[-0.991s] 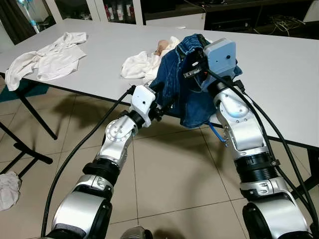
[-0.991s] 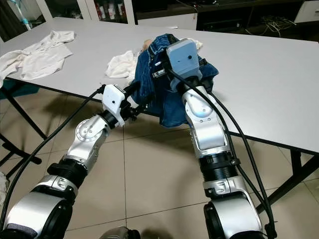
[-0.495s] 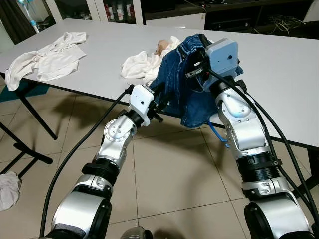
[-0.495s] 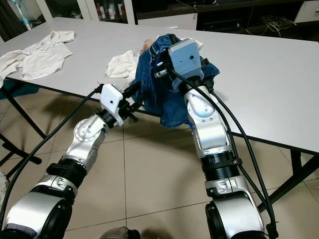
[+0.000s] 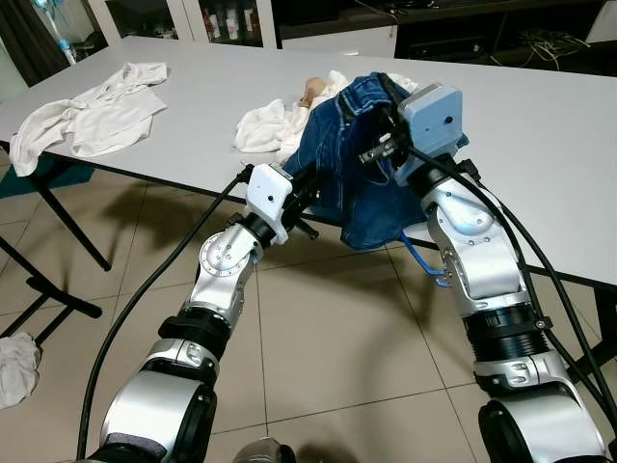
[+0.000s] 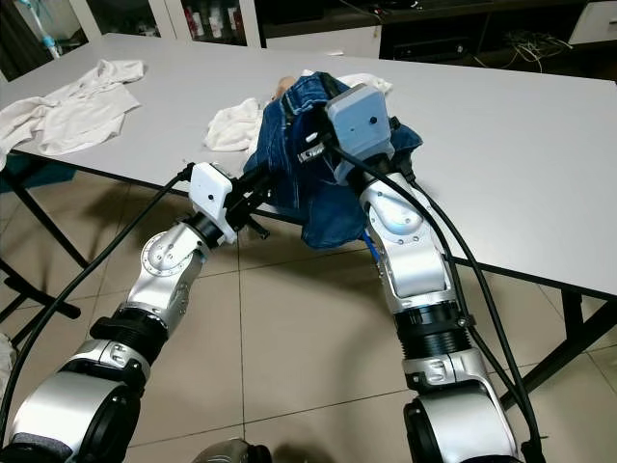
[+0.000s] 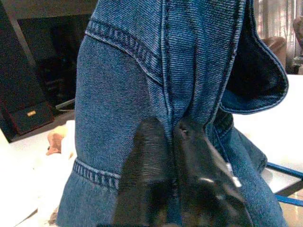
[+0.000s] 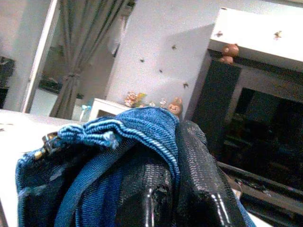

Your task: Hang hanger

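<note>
Right gripper (image 8: 173,189): fingers pinched on the bunched top edge of the denim garment (image 5: 339,164), lifting it over the white table (image 5: 540,145) | Left gripper (image 7: 173,179): below and left of the right one, fingers clamped on a denim fold | Blue hanger (image 5: 421,261): partly visible under the garment's hem beside the right arm | White cloths (image 5: 265,125) lie just behind the denim.

White table (image 5: 540,125) stands on beige tiled floor (image 5: 328,367).
</note>
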Motion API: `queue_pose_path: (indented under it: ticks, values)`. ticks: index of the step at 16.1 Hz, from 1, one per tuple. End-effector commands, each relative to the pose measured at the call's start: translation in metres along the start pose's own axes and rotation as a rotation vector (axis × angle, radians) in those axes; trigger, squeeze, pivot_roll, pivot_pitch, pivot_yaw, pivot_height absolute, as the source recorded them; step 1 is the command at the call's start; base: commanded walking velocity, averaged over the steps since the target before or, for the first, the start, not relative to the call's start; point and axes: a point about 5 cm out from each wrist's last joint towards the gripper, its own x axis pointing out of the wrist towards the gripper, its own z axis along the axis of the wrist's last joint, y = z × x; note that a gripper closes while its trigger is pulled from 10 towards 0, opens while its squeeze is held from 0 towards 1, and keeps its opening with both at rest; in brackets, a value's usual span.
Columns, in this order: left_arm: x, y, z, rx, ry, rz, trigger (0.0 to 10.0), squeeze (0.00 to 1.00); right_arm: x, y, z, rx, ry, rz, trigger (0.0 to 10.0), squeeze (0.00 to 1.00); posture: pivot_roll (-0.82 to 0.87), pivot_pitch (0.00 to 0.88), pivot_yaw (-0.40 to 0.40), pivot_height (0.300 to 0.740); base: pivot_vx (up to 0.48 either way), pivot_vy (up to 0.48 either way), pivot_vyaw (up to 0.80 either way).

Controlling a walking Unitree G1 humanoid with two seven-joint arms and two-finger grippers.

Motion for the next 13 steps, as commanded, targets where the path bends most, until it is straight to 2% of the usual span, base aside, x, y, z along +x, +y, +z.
queue_pose_path:
  ticks: [1,8,10,11,13]
  values:
    - [0.0039,0.0067,0.0075,0.017,-0.030,0.016,0.0,0.00,-0.0008,0.0059,0.0050,0.004,-0.034,0.041,10.0,0.00,-0.07,0.000,0.124,0.740,0.000,0.000,0.00]
    - [0.0046,0.0088,0.0097,0.027,-0.050,0.039,0.0,0.00,-0.0017,0.0025,0.0037,-0.031,-0.036,0.035,10.0,0.00,-0.07,0.000,0.125,0.740,0.000,0.000,0.00]
    - [0.0049,0.0116,0.0084,0.040,-0.031,0.074,0.0,0.00,0.0008,0.0019,0.0013,-0.042,-0.033,0.015,10.0,0.00,-0.08,0.000,0.126,0.740,0.000,0.000,0.00]
    - [0.0054,0.0131,0.0076,0.042,-0.019,0.095,10.0,0.00,0.0032,0.0029,-0.0002,-0.050,-0.033,0.006,10.0,0.00,-0.07,0.000,0.124,0.740,0.000,0.000,0.00]
    - [0.0060,0.0142,0.0083,0.040,-0.023,0.111,10.0,0.00,0.0056,0.0035,-0.0012,-0.059,-0.037,-0.002,10.0,0.00,-0.07,0.000,0.121,0.740,0.000,0.000,0.00]
